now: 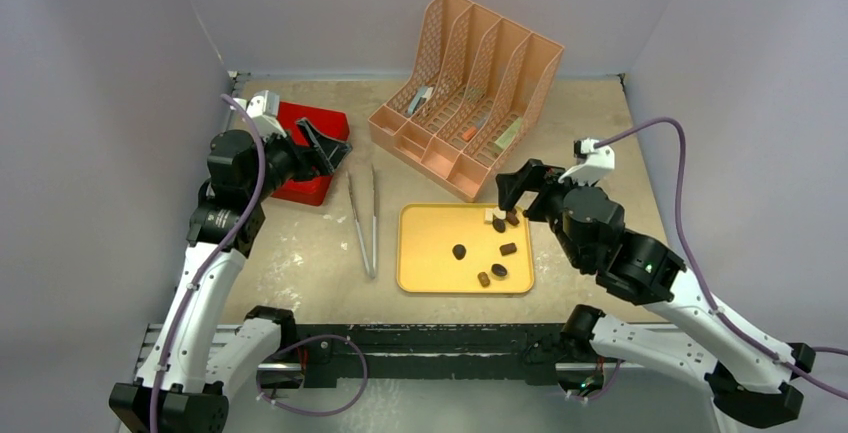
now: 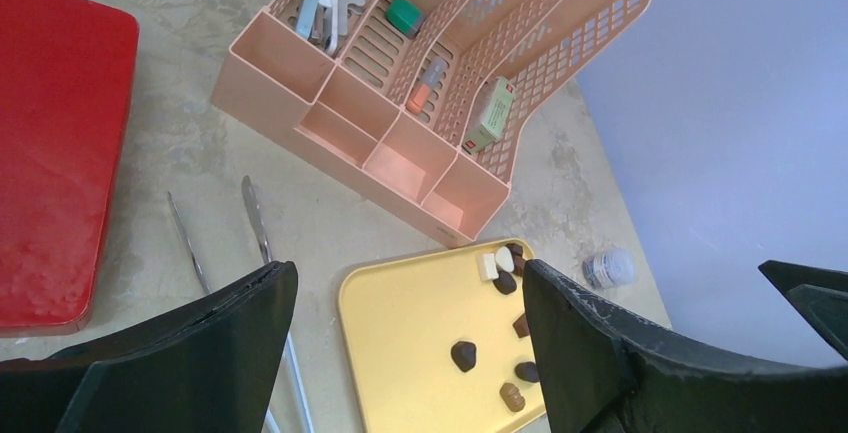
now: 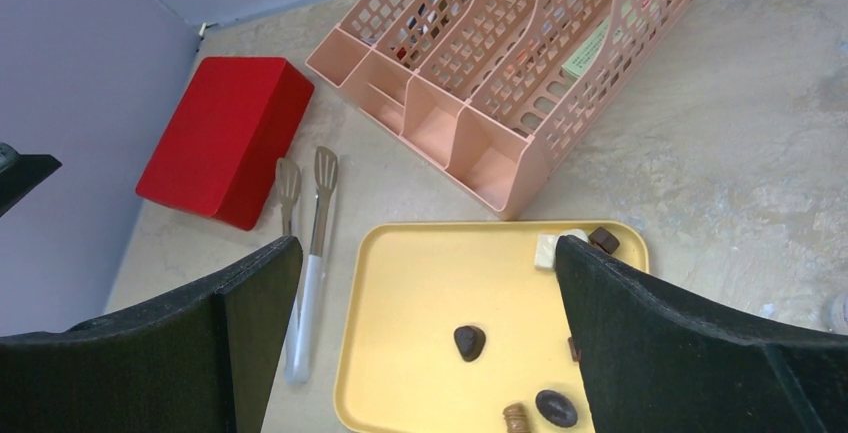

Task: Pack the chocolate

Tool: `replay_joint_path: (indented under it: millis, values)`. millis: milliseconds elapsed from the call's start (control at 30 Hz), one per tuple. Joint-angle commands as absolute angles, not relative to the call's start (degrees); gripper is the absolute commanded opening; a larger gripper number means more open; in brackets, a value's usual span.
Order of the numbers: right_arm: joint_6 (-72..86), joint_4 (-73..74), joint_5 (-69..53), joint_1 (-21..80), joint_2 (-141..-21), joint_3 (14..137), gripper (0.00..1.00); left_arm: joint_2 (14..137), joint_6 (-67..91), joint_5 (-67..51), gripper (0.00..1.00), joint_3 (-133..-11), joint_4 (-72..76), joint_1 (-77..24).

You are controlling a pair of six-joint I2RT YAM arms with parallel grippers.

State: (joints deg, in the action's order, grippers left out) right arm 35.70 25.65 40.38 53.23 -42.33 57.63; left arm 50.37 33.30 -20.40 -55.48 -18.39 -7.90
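Observation:
Several chocolate pieces lie on a yellow tray: a dark oval near the middle, brown pieces toward the front right, and a dark and cream-white cluster at the far right corner. My left gripper is open and empty above the red box, far left of the tray. My right gripper is open and empty, raised over the tray's far right corner. The left wrist view shows my gripper wide open with the tray below. The right wrist view shows my gripper open above the dark oval.
Metal tongs lie between the red box and the tray. A pink mesh desk organizer with small items stands behind the tray. A small whitish round object sits on the table right of the tray. Grey walls enclose the table.

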Motion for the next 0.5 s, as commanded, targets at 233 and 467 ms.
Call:
replay_joint_path:
  millis: [233,467]
  values:
    - [34.50,25.28,40.17,53.09,-43.07,59.97,0.99,50.85,30.34,-19.89,0.83,-56.78,-19.14,-8.09]
    - [34.71,25.93,40.17,53.09,-42.96,60.04,0.99,51.44,30.50,-18.57,0.84,-57.19,-19.40,-8.11]
